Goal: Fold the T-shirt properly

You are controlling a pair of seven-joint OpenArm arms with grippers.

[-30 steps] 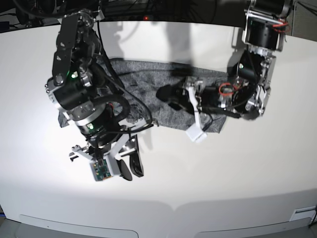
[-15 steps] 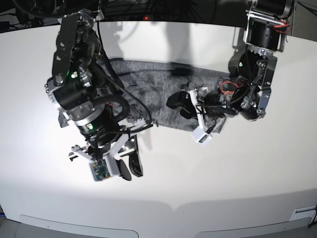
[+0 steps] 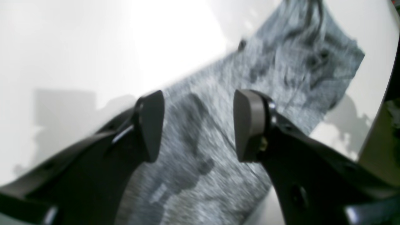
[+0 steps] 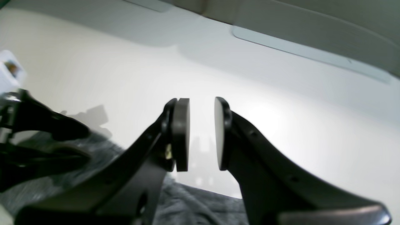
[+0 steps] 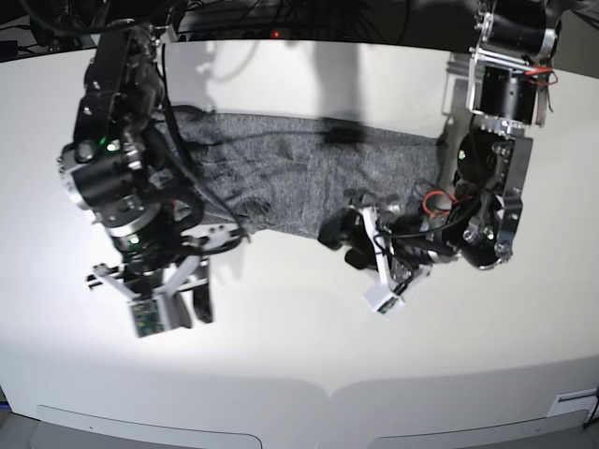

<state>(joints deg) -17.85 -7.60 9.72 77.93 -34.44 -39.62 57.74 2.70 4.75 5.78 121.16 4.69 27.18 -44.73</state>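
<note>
The grey T-shirt (image 5: 281, 178) lies spread as a wide, wrinkled band across the far half of the white table. My left gripper (image 5: 344, 241) is open at the shirt's front edge, on the right in the base view. In the left wrist view this gripper (image 3: 198, 125) has its dark fingers wide apart above the T-shirt (image 3: 281, 68), with nothing between them. My right gripper (image 5: 192, 309) hangs over bare table in front of the shirt's left end. In the right wrist view the right gripper (image 4: 201, 134) shows a narrow empty gap, and the T-shirt (image 4: 193, 203) lies below it.
The white table (image 5: 309, 365) reaches forward to a curved front edge. Dark cables and equipment (image 5: 281, 14) run behind the far edge. The right arm's bulky body (image 5: 117, 178) covers the shirt's left end, and the left arm's column (image 5: 501, 103) stands at its right end.
The left gripper slid toward the front, from over the shirt's middle to its front edge. The right arm shifted left, uncovering more cloth. Neither gripper's opening changed.
</note>
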